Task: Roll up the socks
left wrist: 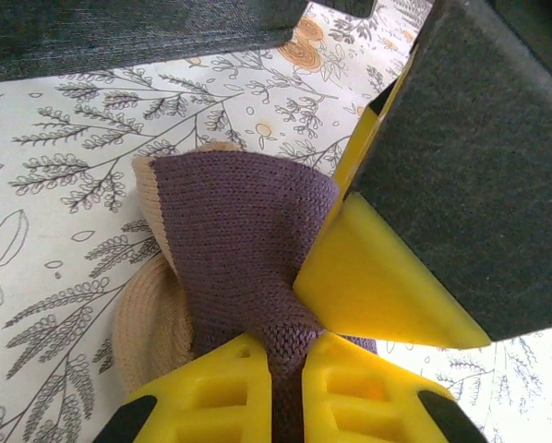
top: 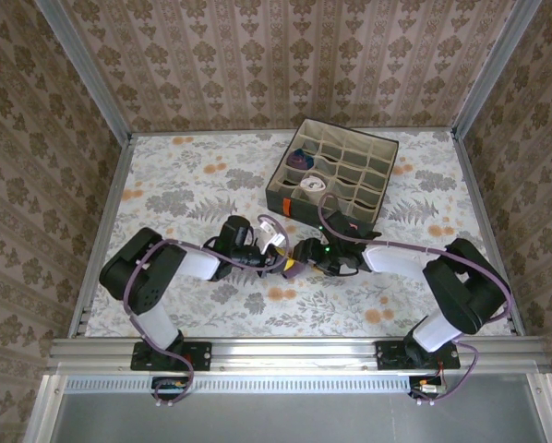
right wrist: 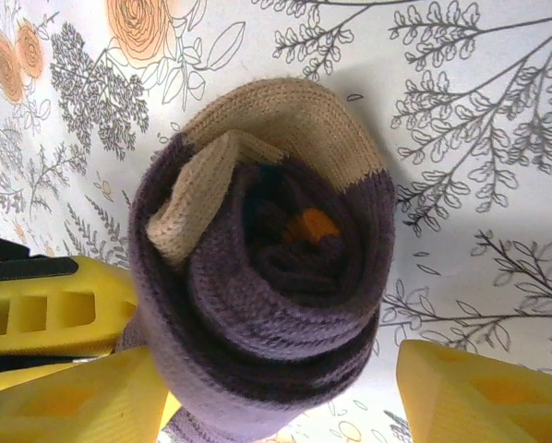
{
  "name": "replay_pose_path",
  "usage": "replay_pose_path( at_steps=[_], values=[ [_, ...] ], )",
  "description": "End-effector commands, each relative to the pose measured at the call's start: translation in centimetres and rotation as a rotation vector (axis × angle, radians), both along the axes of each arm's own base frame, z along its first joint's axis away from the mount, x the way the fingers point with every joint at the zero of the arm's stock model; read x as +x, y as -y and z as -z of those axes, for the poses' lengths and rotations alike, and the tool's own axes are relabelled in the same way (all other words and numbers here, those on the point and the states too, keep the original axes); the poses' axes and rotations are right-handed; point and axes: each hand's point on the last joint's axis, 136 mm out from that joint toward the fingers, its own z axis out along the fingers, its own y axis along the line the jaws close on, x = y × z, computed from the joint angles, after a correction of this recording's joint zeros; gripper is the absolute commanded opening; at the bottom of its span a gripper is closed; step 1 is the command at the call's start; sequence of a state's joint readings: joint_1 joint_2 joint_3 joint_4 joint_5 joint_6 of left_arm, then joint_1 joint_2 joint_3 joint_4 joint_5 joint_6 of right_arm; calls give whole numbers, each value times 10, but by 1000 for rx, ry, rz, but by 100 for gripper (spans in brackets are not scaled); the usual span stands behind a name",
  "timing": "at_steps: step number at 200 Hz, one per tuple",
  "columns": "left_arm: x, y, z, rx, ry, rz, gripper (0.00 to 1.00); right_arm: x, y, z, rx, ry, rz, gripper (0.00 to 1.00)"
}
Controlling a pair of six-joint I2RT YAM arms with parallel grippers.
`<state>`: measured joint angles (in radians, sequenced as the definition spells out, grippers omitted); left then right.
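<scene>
A purple sock with a tan heel lies rolled into a thick coil on the flowered table, with a bit of orange showing at its core. My left gripper is shut on a pinch of the purple fabric at the roll's side. My right gripper stands open around the roll. Its right finger is clear of the sock and its left finger is against it. From above, both grippers meet at the roll in the table's middle.
A grey fabric box with beige grid cells stands behind the grippers at the back right. It holds a purple and teal roll and a white roll. Metal rails edge the table.
</scene>
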<state>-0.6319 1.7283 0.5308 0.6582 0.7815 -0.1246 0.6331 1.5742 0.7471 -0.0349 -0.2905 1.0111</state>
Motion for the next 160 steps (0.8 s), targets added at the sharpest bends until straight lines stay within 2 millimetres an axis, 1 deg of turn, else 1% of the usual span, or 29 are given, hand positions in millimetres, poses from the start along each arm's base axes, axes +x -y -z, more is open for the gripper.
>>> replay_pose_path(
  at_steps=[1, 30, 50, 79, 123, 160],
  values=[
    [-18, -10, 22, 22, -137, 7, 0, 13, -5, 2, 5, 16, 48, 67],
    [-22, -9, 24, 16, -177, 33, 0, 21, -12, 1, 21, 25, 50, 68],
    [-23, -9, 27, 5, -211, 43, 0, 26, -15, 4, 22, 22, 52, 69],
    [-25, -8, 31, -15, -261, 53, 0, 30, -22, 11, 40, -5, 51, 69],
    [-24, -10, 36, -41, -321, 59, 0, 35, -26, 23, 50, -44, 61, 69],
    [-25, -11, 37, -16, -309, 78, 0, 36, -27, 38, 78, -96, 91, 64]
  ],
)
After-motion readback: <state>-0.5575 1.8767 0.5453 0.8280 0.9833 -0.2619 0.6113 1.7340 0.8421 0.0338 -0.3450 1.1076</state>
